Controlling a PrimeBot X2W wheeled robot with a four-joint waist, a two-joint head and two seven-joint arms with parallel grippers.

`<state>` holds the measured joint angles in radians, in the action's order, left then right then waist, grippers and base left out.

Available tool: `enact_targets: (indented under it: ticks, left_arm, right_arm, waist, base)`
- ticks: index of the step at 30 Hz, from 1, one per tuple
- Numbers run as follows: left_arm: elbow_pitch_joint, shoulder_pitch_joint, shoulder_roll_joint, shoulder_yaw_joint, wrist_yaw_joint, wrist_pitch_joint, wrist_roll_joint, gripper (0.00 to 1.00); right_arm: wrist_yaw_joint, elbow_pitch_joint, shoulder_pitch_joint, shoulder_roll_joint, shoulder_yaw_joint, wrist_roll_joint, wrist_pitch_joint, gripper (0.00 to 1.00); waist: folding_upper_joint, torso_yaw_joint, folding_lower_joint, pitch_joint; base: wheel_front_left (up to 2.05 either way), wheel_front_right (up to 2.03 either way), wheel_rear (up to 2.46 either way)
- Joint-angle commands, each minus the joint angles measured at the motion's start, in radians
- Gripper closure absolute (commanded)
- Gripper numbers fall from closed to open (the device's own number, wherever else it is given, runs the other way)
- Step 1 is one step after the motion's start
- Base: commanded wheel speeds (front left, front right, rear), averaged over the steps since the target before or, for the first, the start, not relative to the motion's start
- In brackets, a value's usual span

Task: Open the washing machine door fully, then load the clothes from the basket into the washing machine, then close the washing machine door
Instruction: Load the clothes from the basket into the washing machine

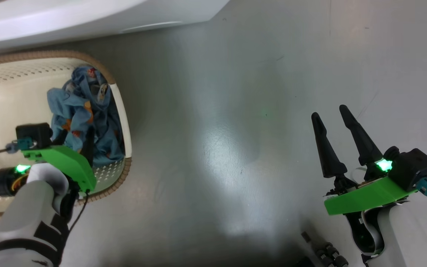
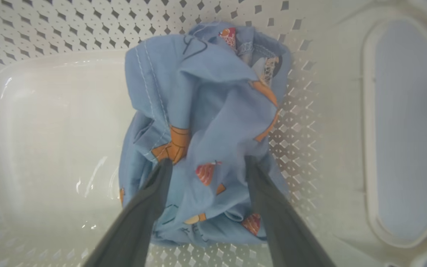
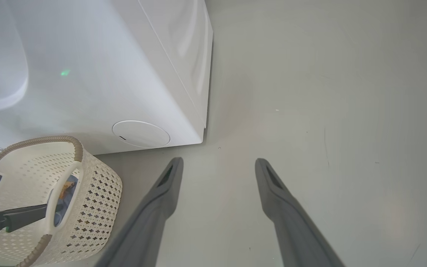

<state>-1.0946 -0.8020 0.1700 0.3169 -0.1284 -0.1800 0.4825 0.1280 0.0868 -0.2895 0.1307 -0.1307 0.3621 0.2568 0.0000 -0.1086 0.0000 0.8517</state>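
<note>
My left jaws stand wide astride the crumpled light-blue, orange-printed clothes (image 2: 206, 92), holding nothing, down in the perforated cream plastic basket (image 2: 50, 22); right jaws wide and empty. Loading unfinished, door-closing to come.

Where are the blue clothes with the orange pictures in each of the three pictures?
Head view: the clothes sit bunched at the right end of the basket, on the picture's left side.
Left wrist view: the clothes are in the middle, close up.
Right wrist view: a small bit of the clothes peeks through the handle hole, bottom left.
Shared landmark: the basket's cream wall with holes.
</note>
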Motion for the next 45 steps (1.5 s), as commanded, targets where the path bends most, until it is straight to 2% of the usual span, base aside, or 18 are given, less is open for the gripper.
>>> enact_targets:
  ticks: [1, 6, 15, 24, 30, 31, 32, 33, 34, 41, 45]
  left_arm:
    - [-0.009, 0.001, 0.049, 0.0, -0.002, 0.005, 0.014, 0.0]
    - [-0.047, -0.048, 0.075, 0.05, -0.002, 0.016, 0.023, 0.0]
    - [-0.075, -0.129, 0.082, 0.116, -0.002, 0.049, 0.066, 0.0]
    - [-0.128, -0.219, 0.109, 0.145, -0.002, 0.076, 0.086, 0.0]
    - [-0.148, -0.245, 0.103, 0.162, -0.002, 0.126, 0.099, 0.0]
    - [-0.15, -0.248, 0.103, 0.166, -0.002, 0.138, 0.103, 0.18]
    - [-0.152, -0.249, 0.102, 0.172, -0.002, 0.15, 0.106, 0.56]
    - [-0.153, -0.25, 0.1, 0.178, -0.002, 0.159, 0.108, 0.83]
    - [-0.154, -0.251, 0.098, 0.182, -0.002, 0.166, 0.113, 1.0]
    - [-0.151, -0.243, 0.088, 0.194, -0.002, 0.12, 0.139, 1.0]
    - [-0.142, -0.214, 0.086, 0.214, -0.002, 0.055, 0.141, 1.0]
  right_arm:
    - [0.003, -0.023, 0.021, 0.001, -0.02, -0.007, 0.005, 0.0]
    - [0.003, -0.029, 0.024, 0.0, -0.013, -0.008, 0.005, 0.0]
    - [0.003, -0.05, 0.031, 0.003, 0.0, -0.011, 0.005, 0.0]
    - [0.003, -0.06, 0.038, -0.006, -0.002, -0.013, 0.005, 0.0]
    - [0.003, -0.061, 0.044, -0.008, -0.005, -0.012, 0.005, 0.0]
    - [0.003, -0.061, 0.045, -0.008, -0.006, -0.012, 0.005, 0.0]
    - [0.003, -0.06, 0.045, -0.007, -0.006, -0.012, 0.005, 0.0]
    - [0.003, -0.06, 0.046, -0.007, -0.006, -0.012, 0.005, 0.0]
    - [0.003, -0.06, 0.046, -0.007, -0.006, -0.012, 0.005, 0.0]
    - [0.003, -0.068, 0.04, -0.003, 0.009, -0.013, 0.005, 0.0]
    - [0.003, -0.07, 0.029, 0.002, 0.021, -0.015, 0.005, 0.0]
  waist:
    - [0.0, -0.002, 0.0, 0.012]
    - [0.0, -0.008, 0.0, 0.05]
    - [0.0, -0.006, 0.0, 0.118]
    - [0.0, -0.024, 0.0, 0.168]
    - [0.0, -0.036, 0.0, 0.169]
    - [0.0, -0.038, 0.0, 0.169]
    - [0.0, -0.039, 0.0, 0.167]
    - [0.0, -0.04, 0.0, 0.166]
    - [0.0, -0.041, 0.0, 0.165]
    - [0.0, -0.035, 0.0, 0.155]
    - [0.0, -0.021, 0.0, 0.124]
  base:
    - [0.0, 0.0, 0.0]
    - [0.0, 0.0, 0.0]
    - [0.0, 0.0, 0.0]
    - [0.0, 0.0, 0.0]
    - [0.0, 0.0, 0.0]
    - [0.0, 0.0, 0.0]
    - [0.0, 0.0, 0.0]
    - [0.0, 0.0, 0.0]
    - [0.0, 0.0, 0.0]
    - [0.0, 0.0, 0.0]
    - [0.0, 0.0, 0.0]
